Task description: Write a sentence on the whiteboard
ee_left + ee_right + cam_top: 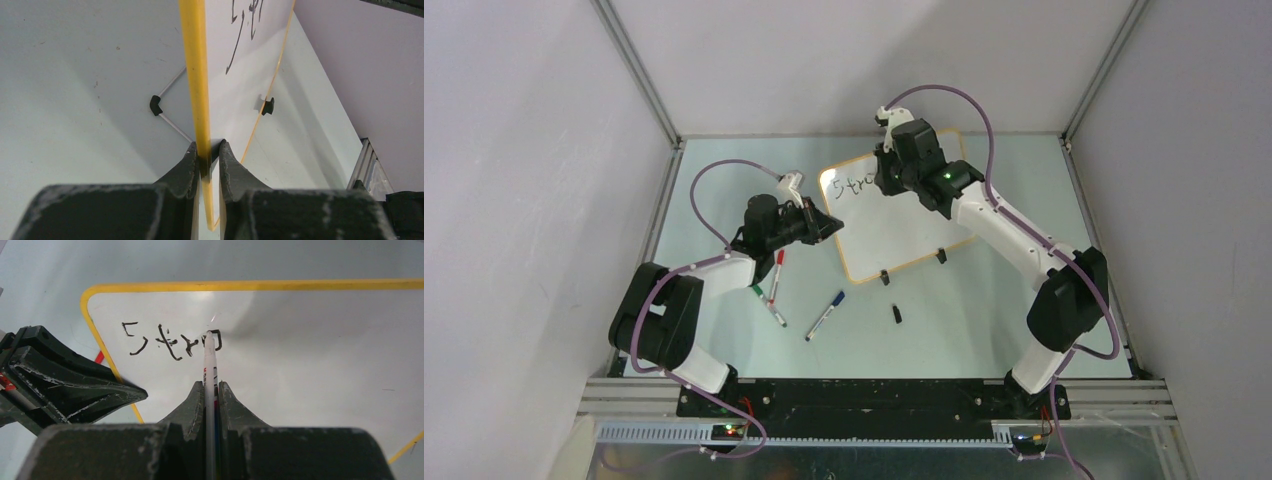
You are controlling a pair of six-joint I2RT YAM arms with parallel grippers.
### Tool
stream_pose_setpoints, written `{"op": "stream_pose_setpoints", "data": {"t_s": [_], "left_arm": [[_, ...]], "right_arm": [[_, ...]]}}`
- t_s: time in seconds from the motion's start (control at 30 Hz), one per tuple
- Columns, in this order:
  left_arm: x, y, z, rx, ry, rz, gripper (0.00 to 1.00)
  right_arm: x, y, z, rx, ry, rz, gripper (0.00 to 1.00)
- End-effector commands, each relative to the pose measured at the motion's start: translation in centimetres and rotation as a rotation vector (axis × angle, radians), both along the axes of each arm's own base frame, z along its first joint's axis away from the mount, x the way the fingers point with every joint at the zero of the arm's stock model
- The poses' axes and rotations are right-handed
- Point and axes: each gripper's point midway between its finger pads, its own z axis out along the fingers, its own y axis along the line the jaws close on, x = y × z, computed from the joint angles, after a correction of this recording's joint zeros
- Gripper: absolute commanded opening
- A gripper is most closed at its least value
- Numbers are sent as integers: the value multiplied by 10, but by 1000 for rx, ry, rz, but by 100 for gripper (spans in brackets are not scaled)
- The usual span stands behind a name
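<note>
— Yellow-rimmed board [904, 225], sitting skewed toward the back of the counter [984, 320]. It stands propped up on its two black feet [885, 277]. Can you read the lettering [172, 342]?

— Only "Stro", near the board's top left corner. From above, the right arm's wrist covers the middle of the top edge beyond those letters. The left wrist camera is worse: it sees the board edge-on, with just a few cut-off strokes.

— What has the right tool [211, 390] got?

— It's closed tight on a white marker [210, 360]. The barrel runs up between the fingers and the tip sits at the last letter. Whether the tip actually touches the surface is hard to make out.

— And the left tool [207, 151]?

— Pinched on the board's left edge, its jaws nearly together with the rim between them. That arm's elbow juts out to the left and its forearm reaches right, low over the counter.

— The right arm?

— It rises from its base, leans in toward the middle, and its wrist folds down over the board.

— Anything loose?

— Some markers [826, 315] lie in front of the board, and the left forearm partly hides one of them. A small black cap [896, 314] lies apart, near the feet.
</note>
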Motion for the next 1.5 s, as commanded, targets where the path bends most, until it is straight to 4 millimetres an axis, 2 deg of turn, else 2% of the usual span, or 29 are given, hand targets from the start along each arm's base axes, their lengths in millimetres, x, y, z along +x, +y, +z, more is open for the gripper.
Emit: {"op": "stream_pose_setpoints", "data": {"t_s": [0.0,0.3,0.4,0.43,0.47,0.57,0.73,1.0,1.47], "left_arm": [[-7,9,-28,120,24,2,0],[-7,10,-29,122,25,4,0],[-7,10,-28,121,23,3,0],[-7,10,-28,121,23,4,0],[-7,10,-28,120,25,2,0],[-7,9,-28,118,25,1,0],[-8,9,-28,117,26,-1,0],[-7,9,-28,118,26,0,0],[-7,9,-28,119,27,1,0]], "right_arm": [[-1,10,4,9,-3,44,0],[-4,7,6,4,-7,38,0],[-7,4,20,23,-37,32,0],[-8,1,18,23,-39,28,0],[-10,0,34,55,-83,27,0],[-14,-11,45,90,-122,7,0],[-9,-21,42,89,-106,-19,0],[-1,-20,31,62,-91,-34,0],[8,-16,24,47,-91,-43,0]]}}
